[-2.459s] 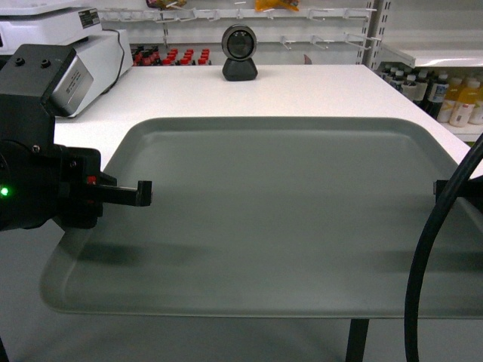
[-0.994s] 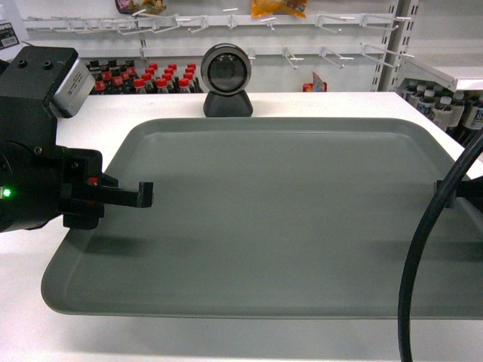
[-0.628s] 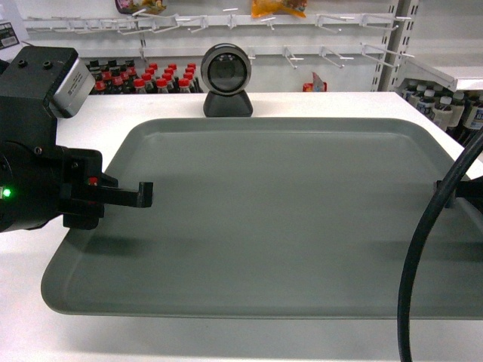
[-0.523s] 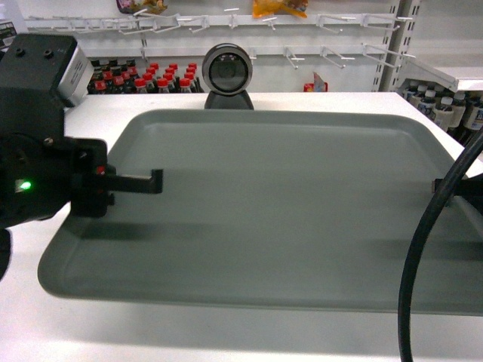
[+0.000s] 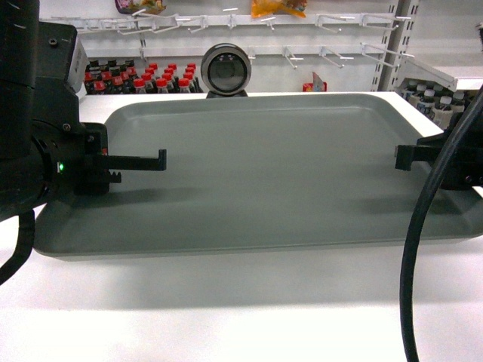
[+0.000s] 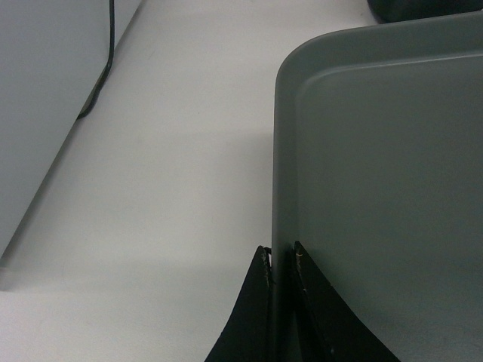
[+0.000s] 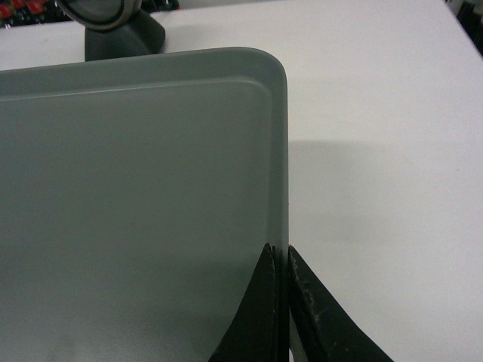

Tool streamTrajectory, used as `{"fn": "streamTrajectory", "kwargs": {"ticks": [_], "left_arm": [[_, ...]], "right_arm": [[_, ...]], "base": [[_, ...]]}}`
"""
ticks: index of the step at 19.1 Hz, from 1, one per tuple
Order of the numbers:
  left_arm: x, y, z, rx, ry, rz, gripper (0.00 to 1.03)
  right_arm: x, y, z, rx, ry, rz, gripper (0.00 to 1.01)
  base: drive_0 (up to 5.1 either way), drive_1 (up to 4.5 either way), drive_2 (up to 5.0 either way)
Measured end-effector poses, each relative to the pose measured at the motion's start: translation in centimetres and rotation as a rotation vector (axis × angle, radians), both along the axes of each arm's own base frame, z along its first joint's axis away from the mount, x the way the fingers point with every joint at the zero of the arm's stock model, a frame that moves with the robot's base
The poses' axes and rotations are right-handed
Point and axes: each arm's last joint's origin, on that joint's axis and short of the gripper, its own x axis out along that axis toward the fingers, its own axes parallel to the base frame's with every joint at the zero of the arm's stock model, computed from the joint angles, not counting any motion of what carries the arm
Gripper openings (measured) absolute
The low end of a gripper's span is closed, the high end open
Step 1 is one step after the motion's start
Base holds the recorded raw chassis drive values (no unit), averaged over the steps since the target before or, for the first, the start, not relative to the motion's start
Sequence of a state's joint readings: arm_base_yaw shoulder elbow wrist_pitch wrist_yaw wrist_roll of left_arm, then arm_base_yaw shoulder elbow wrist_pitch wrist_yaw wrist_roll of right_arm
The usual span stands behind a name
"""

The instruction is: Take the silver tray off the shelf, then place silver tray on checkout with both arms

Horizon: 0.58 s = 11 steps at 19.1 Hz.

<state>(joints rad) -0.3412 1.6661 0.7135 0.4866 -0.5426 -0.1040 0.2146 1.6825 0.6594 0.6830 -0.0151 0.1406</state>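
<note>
The silver tray (image 5: 279,166) is level over the white checkout (image 5: 226,317) and throws a shadow on it. Its far rim hides the base of the black round-lensed camera (image 5: 226,69). My left gripper (image 5: 137,162) is shut on the tray's left rim, one finger over it and one under. The left wrist view shows that gripper (image 6: 281,253) pinching the rim of the tray (image 6: 377,188). My right gripper (image 5: 407,155) is shut on the right rim. In the right wrist view this gripper (image 7: 280,250) clamps the edge of the tray (image 7: 136,188). The shelf is in view behind the counter.
Bare white counter (image 7: 377,188) lies to the tray's right, and more (image 6: 166,188) to its left. A pale grey box side with a black cable (image 6: 102,68) stands at the far left. Racks of red-capped bottles (image 5: 151,75) stand behind the counter. My right arm's cable (image 5: 423,249) hangs in front.
Both grippers have carried the tray farther over the counter toward the black camera, whose base is now covered. The left arm sits higher in the head view.
</note>
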Motion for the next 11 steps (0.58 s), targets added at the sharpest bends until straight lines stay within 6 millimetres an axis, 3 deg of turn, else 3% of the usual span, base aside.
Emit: {"fn": "streamTrajectory", "kwargs": {"ticks": [6, 11], "left_arm": [[2.0, 0.3, -1.5, 0.040, 0.037, 0.031, 0.03], [2.9, 1.2, -2.9, 0.054, 0.074, 0.067, 0.03]], "right_arm": [[3.6, 1.0, -2.8, -0.032, 0.085, 0.033, 0.02], [5.1, 2.5, -3.9, -0.059, 0.098, 0.060, 0.02]], "base": [[0.0, 0.00, 0.0], [0.0, 0.00, 0.0]]}}
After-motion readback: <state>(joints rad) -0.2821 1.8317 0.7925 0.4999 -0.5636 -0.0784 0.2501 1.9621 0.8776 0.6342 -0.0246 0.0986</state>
